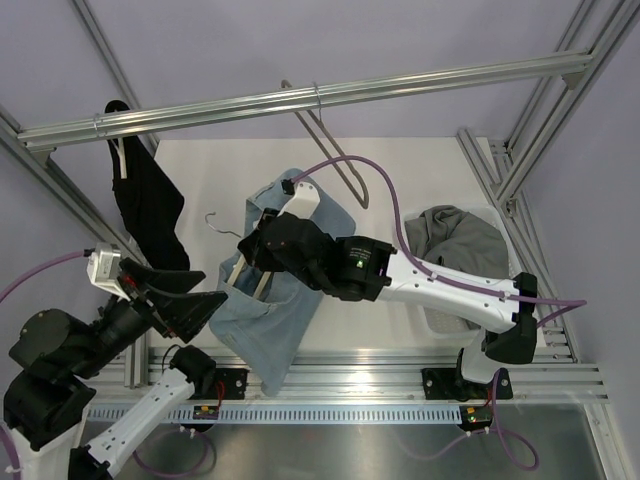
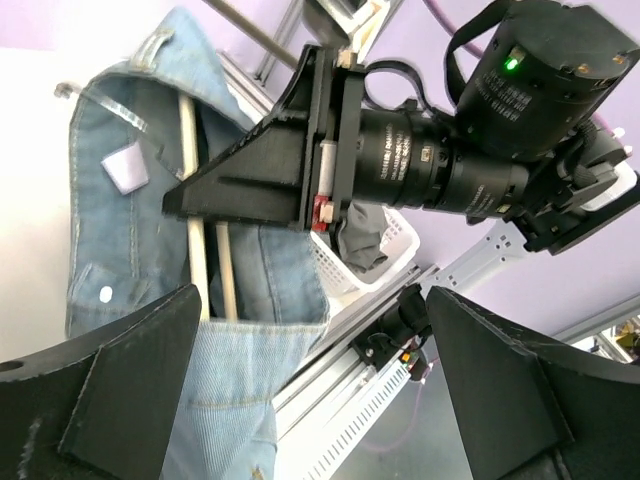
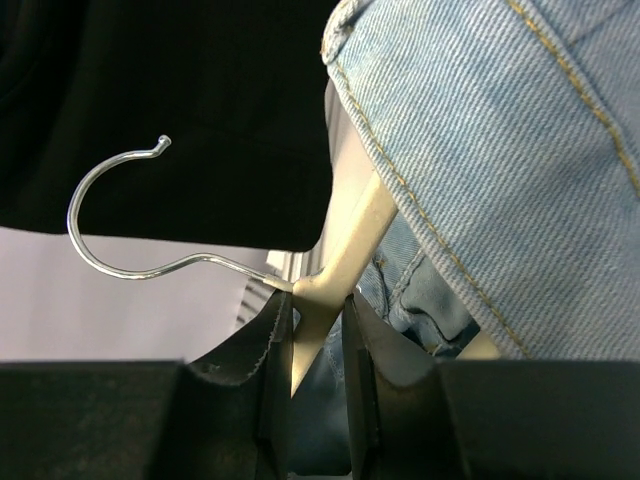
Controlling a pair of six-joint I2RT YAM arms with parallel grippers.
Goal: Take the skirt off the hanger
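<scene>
Overhead view: a dark grey cloth (image 1: 455, 238) lies bunched in a white basket (image 1: 440, 318) at approx. 3 o'clock on the table (image 1: 200, 170). The grey-taupe hanger (image 1: 330, 161) hangs bare from the metal rail (image 1: 300, 98) at 12 o'clock, well apart from the basket. W/ the skirt within reach of both arms, the right arm stretches across from 4 o'clock toward the centre. The right gripper (image 3: 318, 320) is clenched on a diff. item, a cream hanger (image 3: 350, 245), w/ both fingers pinching its neck just where the wire hook (image 3: 70, 215) joins the plastic; the hook points to 9 o'clock in the wrist view. The light blue denim skirt (image 1: 265, 330) is draped on that cream hanger and drops toward 6 o'clock, its lower edge over the table's near rail. The left gripper (image 2: 312, 300) sits at approx. 8 o'clock, released, fingers spread wide, just beside the denim's left edge; whether it touches the cloth can't be told. A black garment (image 1: 150, 215) hangs from the rail at 10 o'clock, above the left arm.
</scene>
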